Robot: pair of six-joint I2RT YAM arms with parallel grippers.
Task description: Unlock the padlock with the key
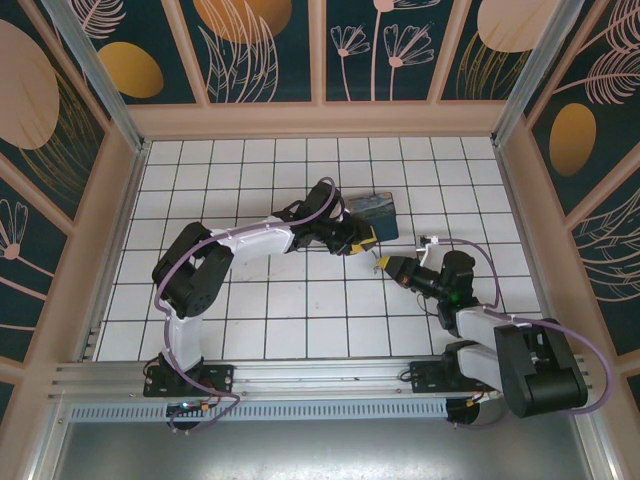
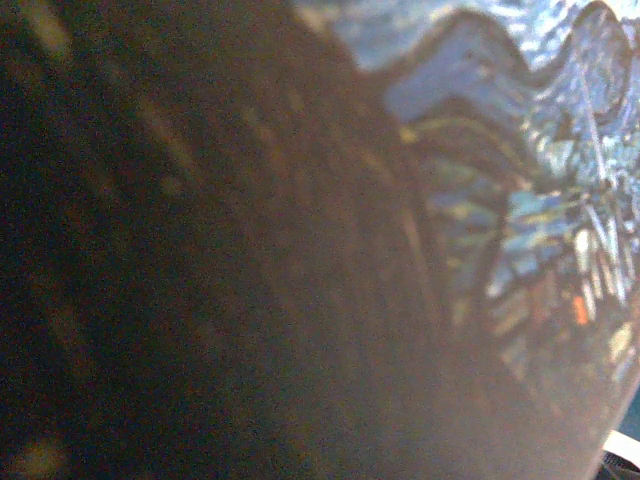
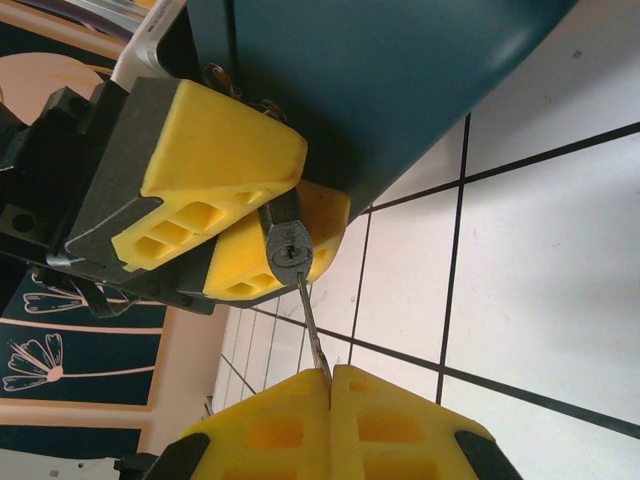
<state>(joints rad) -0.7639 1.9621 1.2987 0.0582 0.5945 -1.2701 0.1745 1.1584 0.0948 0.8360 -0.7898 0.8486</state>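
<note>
Fingers of the right arm, the right fingers (image 3: 336,402), sat nearest in the right wrist view, their yellow pads clenched flat together on the thin silvery blade of the key (image 3: 308,322). The blade rose from that seam, tilted slightly, and its tip met the round keyway in the bottom face of the padlock (image 3: 287,250). How deep it sat in the keyway I could not tell. The small dark padlock was off the tabletop (image 3: 545,265), grasped between the two yellow pads of the left fingers (image 3: 255,188), one pad above it and one behind. Just beyond them stood the blue box (image 3: 400,80), its dark teal side close against the left fingers.

From above, the right fingers (image 1: 384,264) and the left fingers (image 1: 362,240) met tip to tip near the middle of the white tiled tabletop (image 1: 250,320), the two arms reaching in from either side. The blue box (image 1: 377,210) lay just behind the left fingers. Its swirl-painted face (image 2: 540,150) showed in the left wrist view, past a dark, blurred mass.
</note>
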